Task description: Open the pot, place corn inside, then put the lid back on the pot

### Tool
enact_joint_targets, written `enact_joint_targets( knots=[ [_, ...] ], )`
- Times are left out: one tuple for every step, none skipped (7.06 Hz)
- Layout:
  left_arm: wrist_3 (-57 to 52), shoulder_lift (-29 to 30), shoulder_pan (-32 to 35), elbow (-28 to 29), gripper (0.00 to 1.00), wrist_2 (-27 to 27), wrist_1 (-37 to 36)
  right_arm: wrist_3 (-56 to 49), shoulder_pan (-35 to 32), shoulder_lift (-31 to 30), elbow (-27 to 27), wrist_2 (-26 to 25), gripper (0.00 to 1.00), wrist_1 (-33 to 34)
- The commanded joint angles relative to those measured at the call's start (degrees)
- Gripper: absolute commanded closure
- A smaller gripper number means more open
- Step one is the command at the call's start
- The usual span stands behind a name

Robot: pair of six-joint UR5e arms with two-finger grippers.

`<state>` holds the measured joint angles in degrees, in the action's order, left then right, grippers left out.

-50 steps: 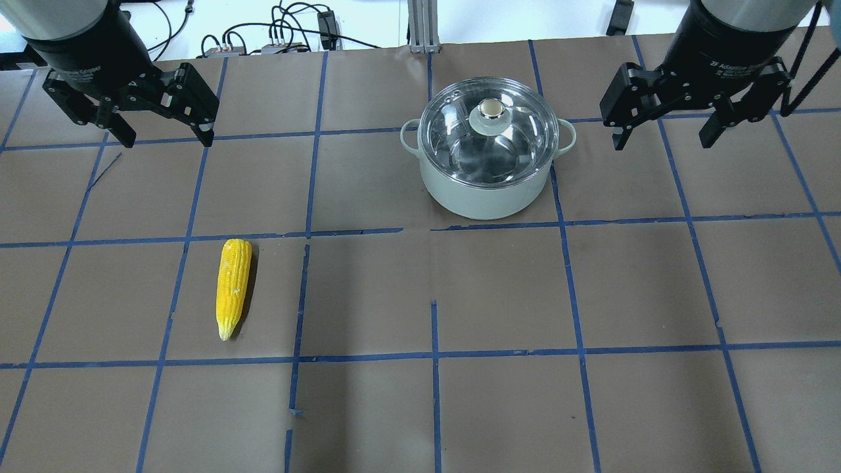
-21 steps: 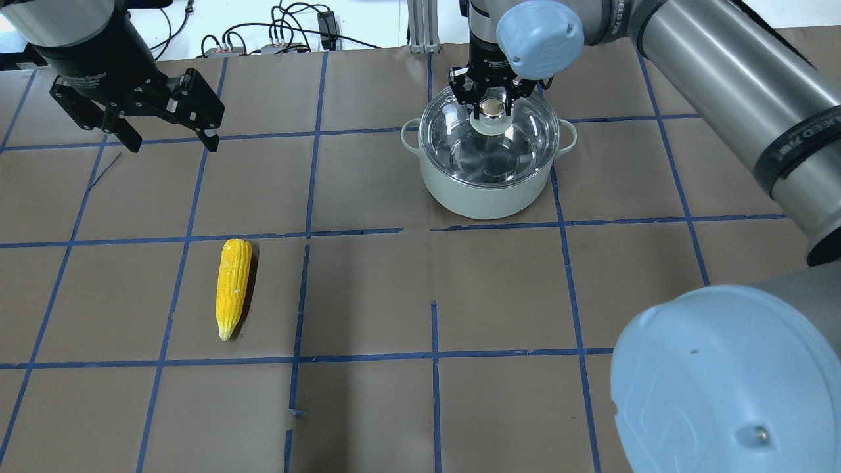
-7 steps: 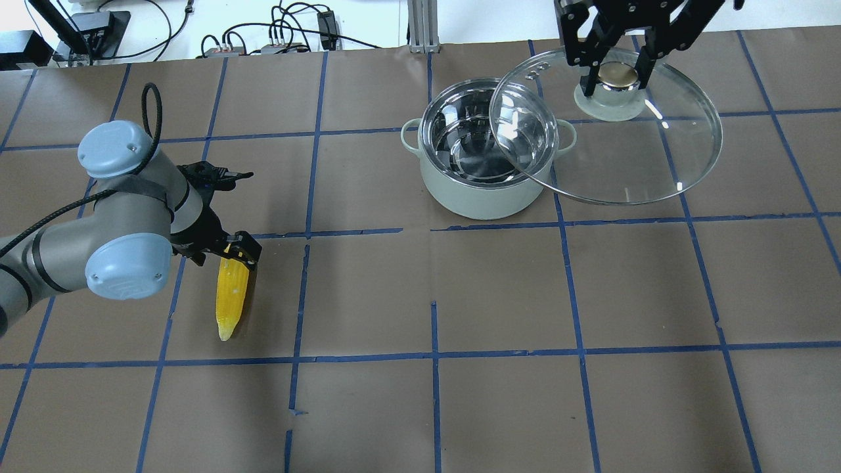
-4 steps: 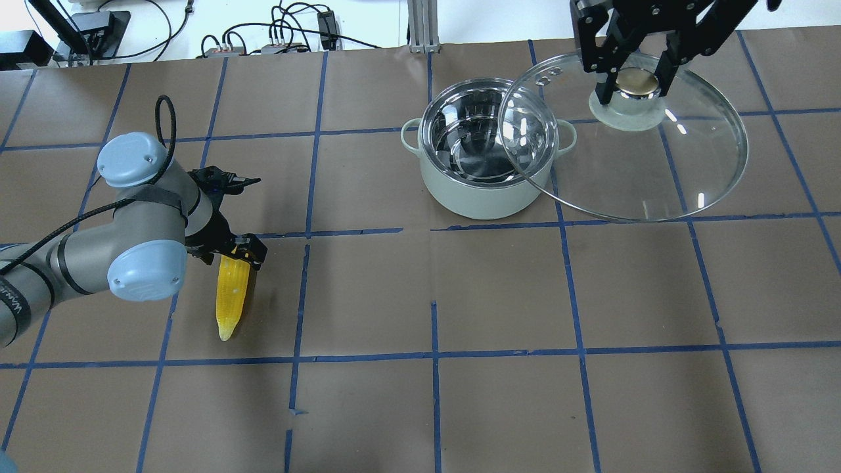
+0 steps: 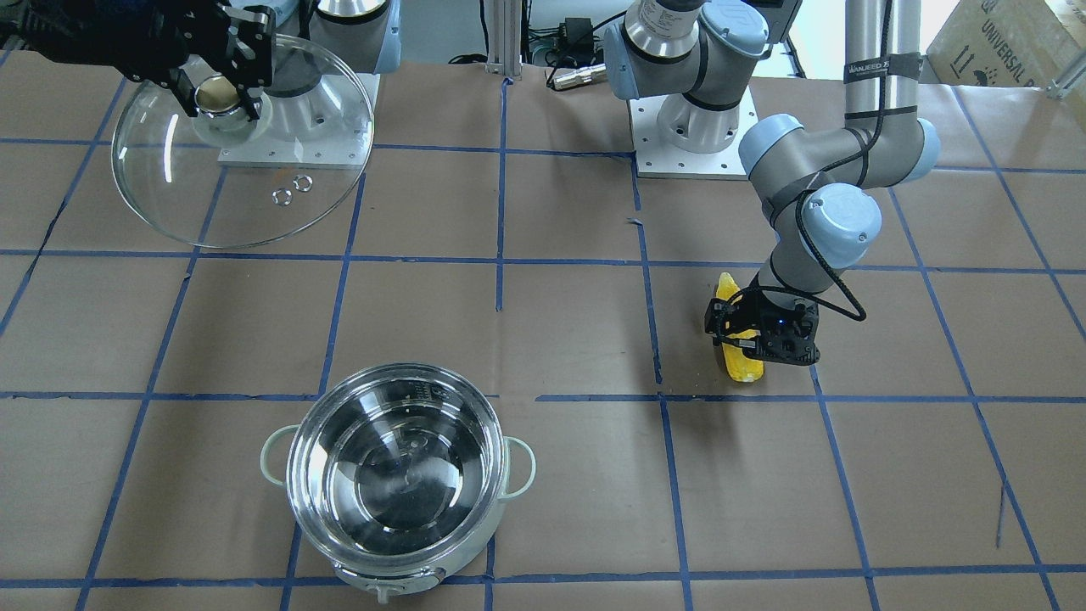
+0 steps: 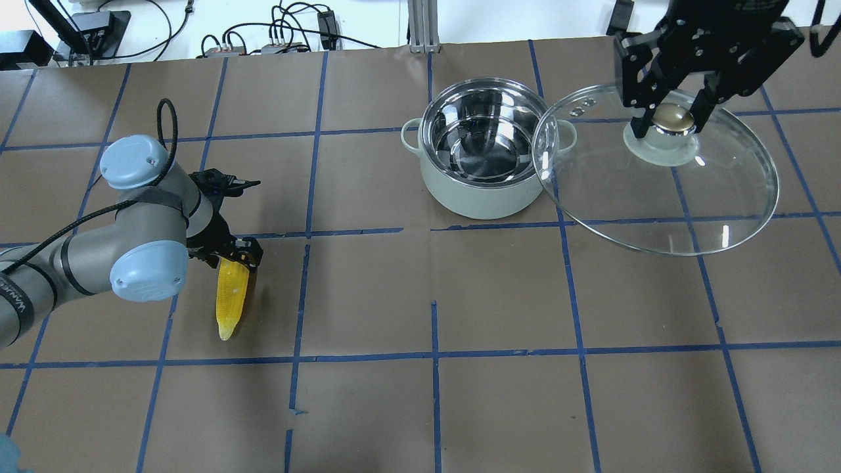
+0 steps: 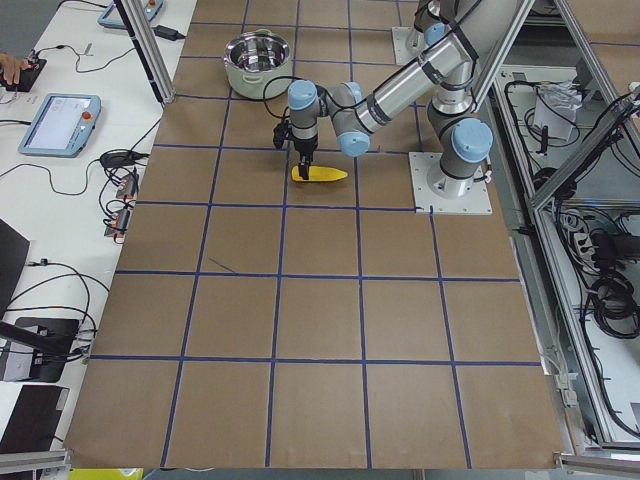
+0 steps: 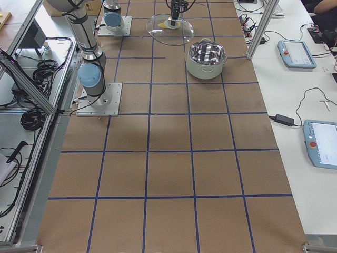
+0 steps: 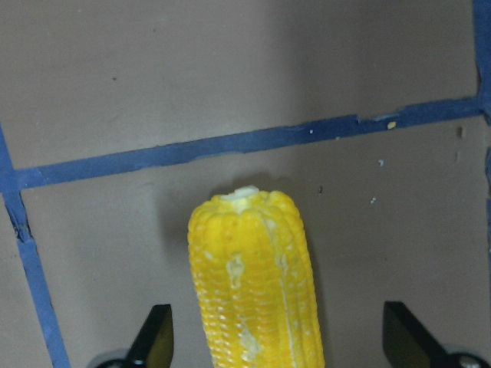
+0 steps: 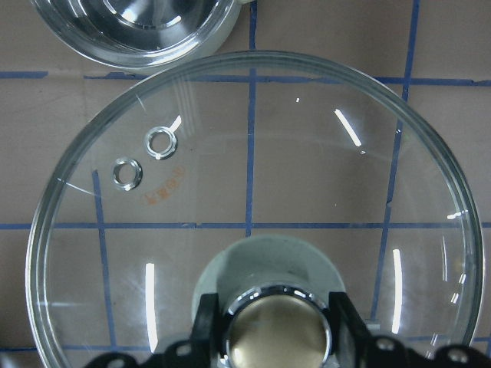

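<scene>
left hand (image 6: 235,253): wide open, one finger each side of corn (image 6: 231,299), not gripping | corn: lying on table (image 6: 499,295) | right hand (image 6: 670,118): clamped on lid (image 6: 657,197) knob, beside uncovered pot (image 6: 483,190)

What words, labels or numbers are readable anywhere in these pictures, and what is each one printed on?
"UNIVERSAL R": on the brown cardboard box at the far corner, cut off at the picture's edge.
"WANJEED": on the black strap around the left arm; the digits after it are blurred.
Reddish stamp on the round clear glass lid: too blurred to read.
Stamped marks inside the shiny steel pot: too small to read.
</scene>
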<state>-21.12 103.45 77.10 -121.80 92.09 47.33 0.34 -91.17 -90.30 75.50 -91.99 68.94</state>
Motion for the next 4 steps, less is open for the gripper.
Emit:
enact_joint_targets(
  knots=[
    [-0.06,0.26,-0.02,-0.10,0.53,0.46,0.56,-0.08,1.17,-3.83,12.70,0.06,0.75,10.21],
    [0.03,-0.43,-0.11,-0.10,0.82,0.55,0.92,0.18,1.17,-3.57,14.49,0.06,0.75,12.60],
    [0.37,-1.05,-0.02,0.59,0.89,0.46,1.35,0.36,1.17,-3.48,15.20,-0.38,0.75,13.84],
    [2.99,-2.71,0.33,0.60,0.89,0.46,3.36,0.45,1.17,-3.48,15.21,-0.47,0.75,14.02]
  ],
)
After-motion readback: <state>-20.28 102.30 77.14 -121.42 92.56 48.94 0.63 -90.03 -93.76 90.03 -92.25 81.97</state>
